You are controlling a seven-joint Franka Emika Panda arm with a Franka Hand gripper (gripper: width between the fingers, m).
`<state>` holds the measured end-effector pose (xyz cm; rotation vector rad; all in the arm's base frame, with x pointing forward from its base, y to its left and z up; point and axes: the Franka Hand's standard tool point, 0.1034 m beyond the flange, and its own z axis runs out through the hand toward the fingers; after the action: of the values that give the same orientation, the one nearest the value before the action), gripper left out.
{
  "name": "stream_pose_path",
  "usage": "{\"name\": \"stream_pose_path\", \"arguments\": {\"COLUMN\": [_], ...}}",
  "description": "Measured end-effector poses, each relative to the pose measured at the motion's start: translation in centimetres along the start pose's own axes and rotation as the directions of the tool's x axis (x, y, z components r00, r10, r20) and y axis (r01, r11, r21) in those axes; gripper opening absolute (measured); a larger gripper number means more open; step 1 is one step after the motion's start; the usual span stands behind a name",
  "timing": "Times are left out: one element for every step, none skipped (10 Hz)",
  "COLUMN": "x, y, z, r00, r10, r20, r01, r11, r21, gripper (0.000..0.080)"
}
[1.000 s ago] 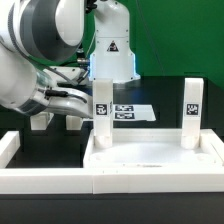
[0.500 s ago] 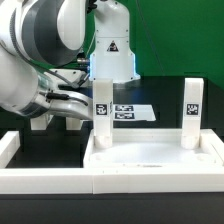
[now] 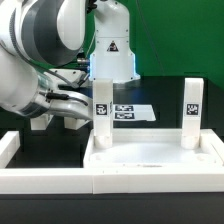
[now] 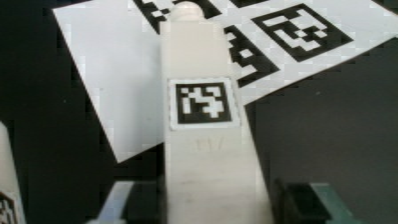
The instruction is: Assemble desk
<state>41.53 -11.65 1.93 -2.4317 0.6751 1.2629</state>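
End effector [image 4: 217, 205] closed on a loose leg behind a leg [image 4: 210, 110] standing on the panel [image 3: 150, 152], at the exterior view's left; a second leg [image 3: 191, 110] stands upright opposite. Seemingly halfway: two legs remain.

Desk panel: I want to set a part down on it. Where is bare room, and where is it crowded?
Bare: the desk panel floor between the exterior view's left leg and right leg, out to the near rim. Crowded: around the left leg, where the arm reaches in.
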Motion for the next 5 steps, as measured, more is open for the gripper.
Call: {"name": "stream_pose_path", "arguments": {"x": [0.00, 0.00, 0.00, 0.00, -0.11], "y": [0.00, 0.00, 0.00, 0.00, 0.01], "z": [0.00, 0.00, 0.00, 0.00, -0.18], "r00": [1.000, 1.000, 1.000, 1.000, 1.000], "r10": [0.000, 0.000, 0.000, 0.000, -0.001], "r20": [0.000, 0.000, 0.000, 0.000, 0.000], "r01": [0.000, 0.000, 0.000, 0.000, 0.001], "r11": [1.000, 1.000, 1.000, 1.000, 1.000], "r21": [0.000, 0.000, 0.000, 0.000, 0.001], "gripper": [0.0282, 0.0282, 0.0282, 0.0282, 0.0282]}}
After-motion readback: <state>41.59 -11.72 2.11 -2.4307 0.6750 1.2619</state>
